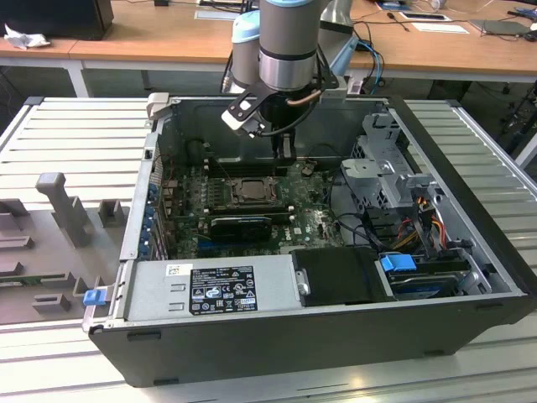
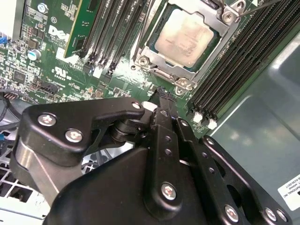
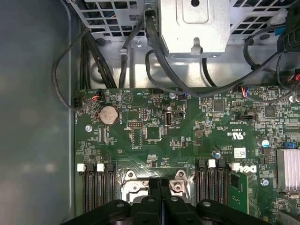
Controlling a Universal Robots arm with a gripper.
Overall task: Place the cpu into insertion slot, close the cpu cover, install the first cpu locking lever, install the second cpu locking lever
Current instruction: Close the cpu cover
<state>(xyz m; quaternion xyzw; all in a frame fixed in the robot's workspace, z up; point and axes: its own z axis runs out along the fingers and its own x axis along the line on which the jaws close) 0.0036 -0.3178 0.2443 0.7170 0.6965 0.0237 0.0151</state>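
The cpu (image 2: 187,37), pale silver-grey, lies flat in the insertion slot (image 3: 132,186) on the green board. The cpu cover (image 2: 151,35) lies down over it as a metal frame around its edges. A thin metal lever (image 2: 143,28) runs along one side of the frame; whether it is latched cannot be told. In the exterior view the cpu (image 1: 249,190) sits mid-board, and my gripper (image 1: 285,154) hangs just behind it, above the board. In both wrist views my gripper (image 2: 161,96) (image 3: 160,185) is shut with its black fingers together, empty, close beside the socket's edge.
Black memory slots (image 2: 234,61) flank the socket on both sides. A circuit card stands in front of the cpu. The power supply (image 1: 210,290) fills the front of the case. The drive cage (image 1: 394,168) and its cables stand at the exterior view's right.
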